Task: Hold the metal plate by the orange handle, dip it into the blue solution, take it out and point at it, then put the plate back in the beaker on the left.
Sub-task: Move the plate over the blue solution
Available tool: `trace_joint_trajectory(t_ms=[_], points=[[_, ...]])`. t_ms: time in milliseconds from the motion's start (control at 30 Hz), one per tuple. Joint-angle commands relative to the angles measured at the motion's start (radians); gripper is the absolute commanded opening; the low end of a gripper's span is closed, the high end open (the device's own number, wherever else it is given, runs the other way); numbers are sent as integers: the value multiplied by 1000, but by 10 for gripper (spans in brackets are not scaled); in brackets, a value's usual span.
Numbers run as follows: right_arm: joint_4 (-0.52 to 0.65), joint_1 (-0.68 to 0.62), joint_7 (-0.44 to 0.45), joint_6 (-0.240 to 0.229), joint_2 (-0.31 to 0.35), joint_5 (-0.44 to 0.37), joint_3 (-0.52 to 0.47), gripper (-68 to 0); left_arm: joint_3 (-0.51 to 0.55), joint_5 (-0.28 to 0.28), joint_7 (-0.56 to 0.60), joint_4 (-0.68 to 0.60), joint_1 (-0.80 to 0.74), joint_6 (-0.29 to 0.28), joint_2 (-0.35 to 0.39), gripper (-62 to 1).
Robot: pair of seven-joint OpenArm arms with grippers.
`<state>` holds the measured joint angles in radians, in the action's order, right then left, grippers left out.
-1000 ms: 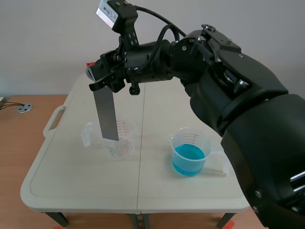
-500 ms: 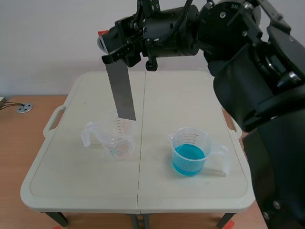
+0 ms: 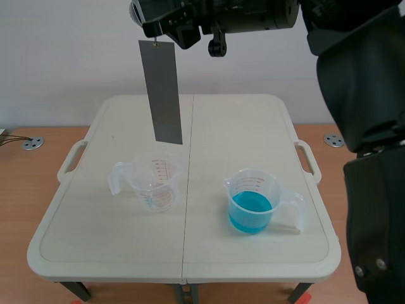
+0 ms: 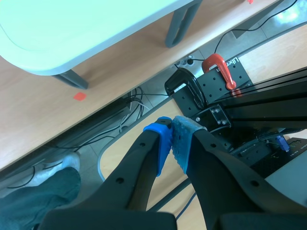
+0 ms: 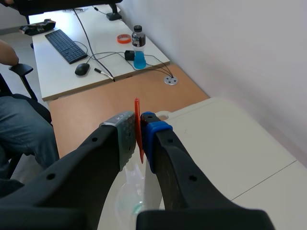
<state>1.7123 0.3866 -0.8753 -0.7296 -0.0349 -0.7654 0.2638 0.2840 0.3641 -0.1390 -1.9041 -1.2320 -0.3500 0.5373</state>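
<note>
High above the tabletop point(image 3: 240, 126), my right pincer point(image 3: 158, 28) grasps the orange handle point(image 5: 137, 129). The metal plate point(image 3: 161, 92) hangs over the clear cup point(image 3: 154, 183), apart from it. The cup of blue liquid point(image 3: 252, 201) stands beside that one. My left pincer point(image 4: 172, 134) is clenched, pads together.

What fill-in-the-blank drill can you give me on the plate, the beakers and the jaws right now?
1. The right jaws grip the metal plate by its ____ handle.
2. The left beaker holds ____ liquid.
3. The right beaker holds a ____ solution.
4. The left jaws are ____ on nothing.

Missing words: orange; no; blue; shut.
</note>
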Motion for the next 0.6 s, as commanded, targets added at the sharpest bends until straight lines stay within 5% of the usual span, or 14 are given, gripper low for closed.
trace_joint_trajectory(t_ms=[0,567], points=[[40,5,20,0,24,-39,-8,-664,-2,6,8,-6,3,-5,-5,-581],[206,-178,-21,-1,195,-272,-170,-664,-2,6,7,-6,33,-5,-5,-581]])
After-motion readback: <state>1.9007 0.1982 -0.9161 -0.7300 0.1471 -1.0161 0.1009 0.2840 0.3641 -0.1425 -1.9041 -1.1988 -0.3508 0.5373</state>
